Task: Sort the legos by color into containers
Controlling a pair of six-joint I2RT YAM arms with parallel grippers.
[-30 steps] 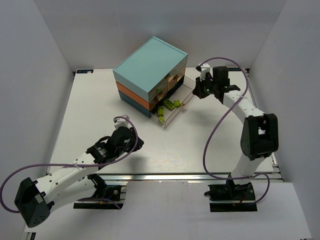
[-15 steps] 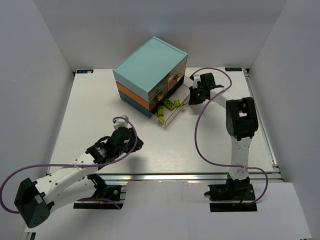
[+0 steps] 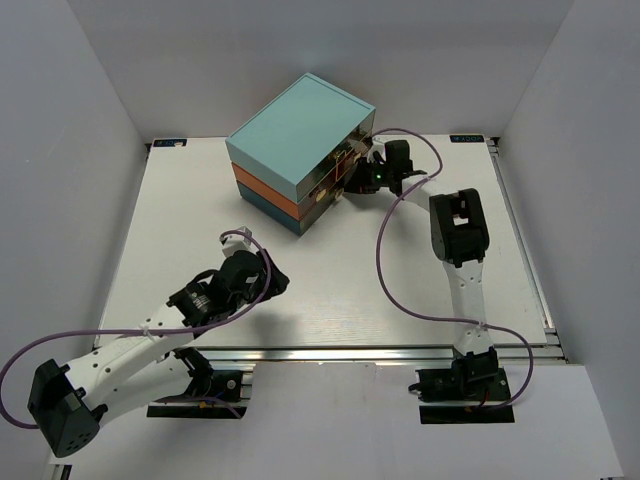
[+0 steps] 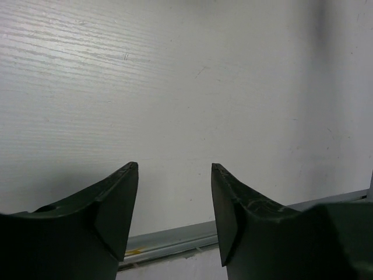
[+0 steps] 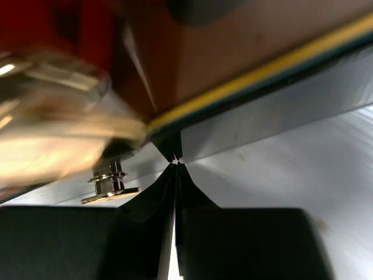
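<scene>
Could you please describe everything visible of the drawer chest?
The drawer chest is a boxy block, seemingly plastic, with a light teal top layer, an orange middle and a dark teal bottom. It stands upright on the table at the far side, turned at an angle. No drawer stands out. The shut right gripper meets its front, near a small metal knob.

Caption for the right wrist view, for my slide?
Shut right end effector meets a drawer front beside its metal knob.
</scene>
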